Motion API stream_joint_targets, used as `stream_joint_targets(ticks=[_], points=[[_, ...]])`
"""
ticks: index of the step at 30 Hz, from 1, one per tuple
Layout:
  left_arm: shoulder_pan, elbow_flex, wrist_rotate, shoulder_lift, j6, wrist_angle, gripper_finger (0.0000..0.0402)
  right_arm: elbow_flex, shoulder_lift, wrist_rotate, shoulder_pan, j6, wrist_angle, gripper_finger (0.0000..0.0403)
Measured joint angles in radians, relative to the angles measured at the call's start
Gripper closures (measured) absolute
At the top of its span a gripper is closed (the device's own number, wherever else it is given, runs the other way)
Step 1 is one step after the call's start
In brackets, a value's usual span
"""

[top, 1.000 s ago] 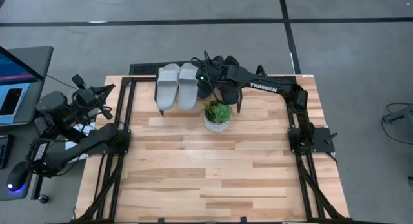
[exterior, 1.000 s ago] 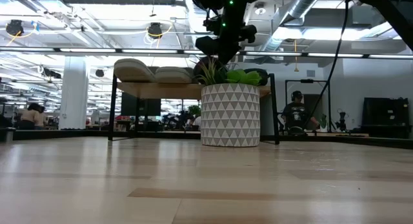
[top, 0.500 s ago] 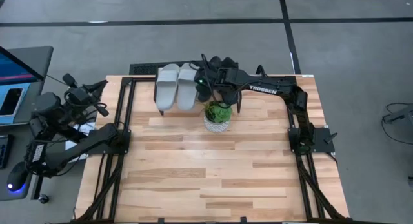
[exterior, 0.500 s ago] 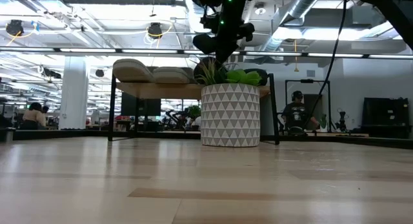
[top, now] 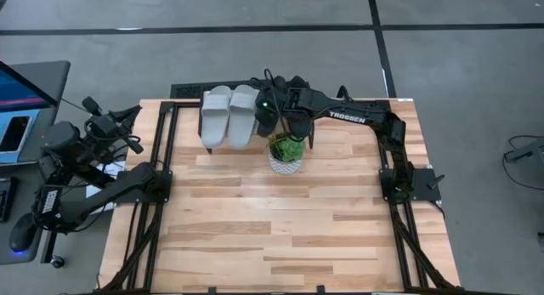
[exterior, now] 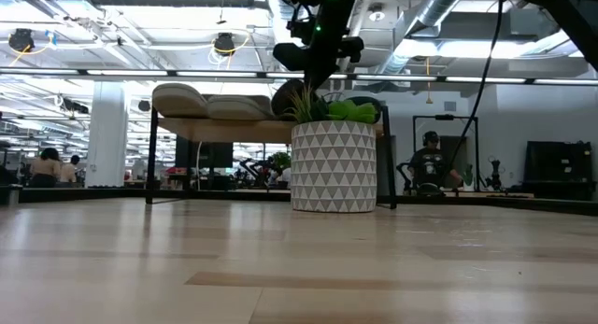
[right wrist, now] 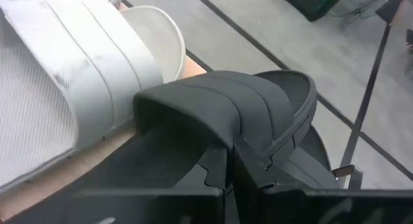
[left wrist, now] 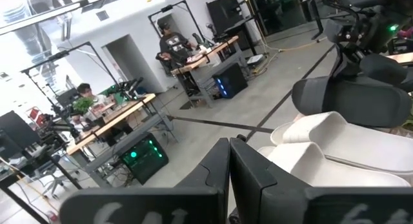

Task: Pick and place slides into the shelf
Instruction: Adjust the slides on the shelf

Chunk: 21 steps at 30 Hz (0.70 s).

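Two light grey slides (top: pixel 228 115) lie side by side on the shelf (exterior: pixel 243 128) at the table's far edge, soles on its plank. Beside them, toward the right, are the black slides (top: pixel 289 84). One black slide (right wrist: pixel 226 108) sits right next to the grey pair (right wrist: pixel 64 75). My right gripper (top: pixel 267 116) is shut, low over this black slide (exterior: pixel 290 95). My left gripper (top: pixel 87 103) is shut and waits off the table's left edge; its wrist view shows the grey slides (left wrist: pixel 329 153) close by. My right gripper comes slanting down from the table's right side. Its shut fingertips (right wrist: pixel 222 162) are against the black slide at the near edge of its strap (right wrist: pixel 219 137). The slide lies flat on the shelf plank (right wrist: pixel 97 153). Whether anything sits between the fingers does not show.
A white patterned pot with a green plant (top: pixel 286 155) stands on the table just in front of the shelf, under my right arm; it is also in the low view (exterior: pixel 334 165). The wide wooden table (top: pixel 272 235) spreads toward the near edge. A laptop (top: pixel 21 108) sits left of the table.
My right gripper has moved toward the table's left edge, and the shelf with the slides on it has slid a little leftward with it. My left gripper has drawn back slightly toward the left, away from the table.
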Motion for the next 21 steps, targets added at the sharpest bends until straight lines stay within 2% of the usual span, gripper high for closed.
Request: stream_joint_targets(ticks=[6, 21], points=[[0.0, 0.0, 0.0, 0.0, 0.0, 0.0, 0.0401, -0.023, -0.002, -0.014, -0.013, 0.003, 0.006, 0.0402], [0.0, 0.0, 0.004, 0.0, -0.01, 0.0, 0.0401, -0.096, -0.011, -0.131, -0.05, -0.016, 0.044, 0.0403]])
